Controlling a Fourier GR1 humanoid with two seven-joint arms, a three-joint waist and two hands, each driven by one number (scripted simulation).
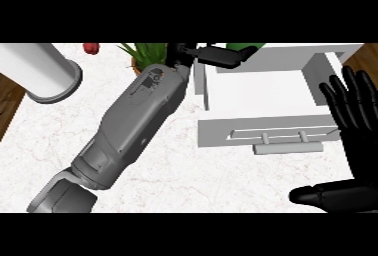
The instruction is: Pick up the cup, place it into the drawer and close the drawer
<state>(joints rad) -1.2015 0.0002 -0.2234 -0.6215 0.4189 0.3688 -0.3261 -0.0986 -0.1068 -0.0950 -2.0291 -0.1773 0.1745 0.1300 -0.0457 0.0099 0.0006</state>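
- Left hand (214,55) curled round green cup (244,47), over white drawer's (258,95) back edge.
- Right hand (354,120) resting, fingers straight, right side.
- Lower cup inside walls before releasing; then push front shut.

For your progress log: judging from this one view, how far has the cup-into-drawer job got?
Done: the green cup is off the counter, gripped by the left hand at the open drawer's back edge. In hand: bringing it over the drawer. Left: releasing it inside and pushing the drawer shut. The right hand rests open at the view's right.
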